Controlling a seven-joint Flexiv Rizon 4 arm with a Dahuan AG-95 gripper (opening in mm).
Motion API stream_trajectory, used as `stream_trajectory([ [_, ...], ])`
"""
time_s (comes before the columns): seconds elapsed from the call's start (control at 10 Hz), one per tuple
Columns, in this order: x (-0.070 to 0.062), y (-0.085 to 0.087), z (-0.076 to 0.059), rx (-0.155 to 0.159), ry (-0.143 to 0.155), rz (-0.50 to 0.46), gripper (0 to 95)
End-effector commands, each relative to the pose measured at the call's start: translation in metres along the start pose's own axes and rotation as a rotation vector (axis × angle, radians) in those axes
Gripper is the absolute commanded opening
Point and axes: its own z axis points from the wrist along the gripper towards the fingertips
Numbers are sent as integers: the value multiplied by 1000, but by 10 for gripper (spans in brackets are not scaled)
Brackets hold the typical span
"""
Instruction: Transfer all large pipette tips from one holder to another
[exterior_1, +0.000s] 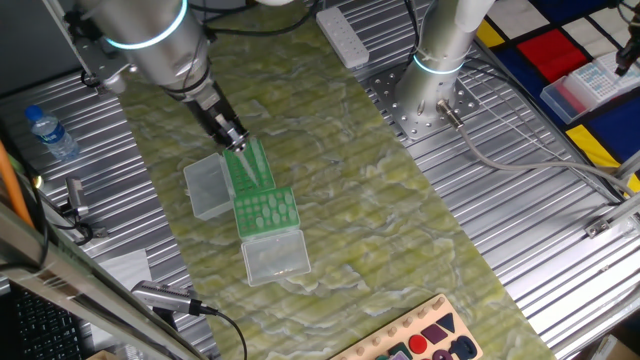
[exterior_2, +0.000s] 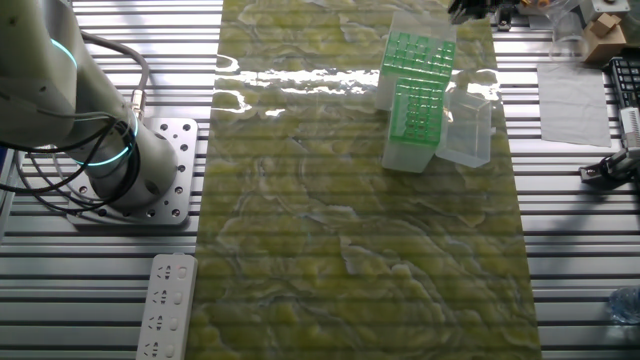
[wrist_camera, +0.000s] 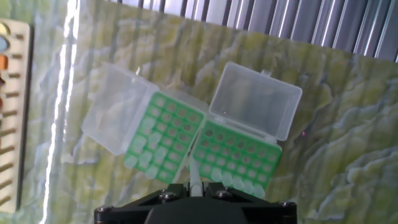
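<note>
Two green racks stand side by side on the green mat, each with its clear lid hinged open. In the hand view the left rack (wrist_camera: 165, 138) holds several large pipette tips (wrist_camera: 148, 158) along its left and lower holes. The right rack (wrist_camera: 236, 155) holds a row of tips (wrist_camera: 239, 182) along its near edge. My gripper (wrist_camera: 195, 185) is shut on one whitish tip (wrist_camera: 194, 173), held upright above the gap between the racks. In one fixed view the gripper (exterior_1: 236, 143) hangs over the far rack (exterior_1: 250, 168), beside the near rack (exterior_1: 266, 210).
The open clear lids (exterior_1: 207, 187) (exterior_1: 275, 255) lie beside the racks. A wooden shape board (exterior_1: 420, 340) is at the mat's near end and also shows in the hand view (wrist_camera: 9, 112). A water bottle (exterior_1: 50, 135) stands at the left. A second arm's base (exterior_1: 440, 70) stands at the back.
</note>
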Motion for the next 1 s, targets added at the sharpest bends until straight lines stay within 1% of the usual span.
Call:
stream_trajectory([
  [0.1, 7, -3, 6, 2, -2, -5, 0],
  [0.4, 16, -6, 14, 13, -5, -17, 0],
  [1.0, 20, -11, 14, 20, -6, -24, 0],
])
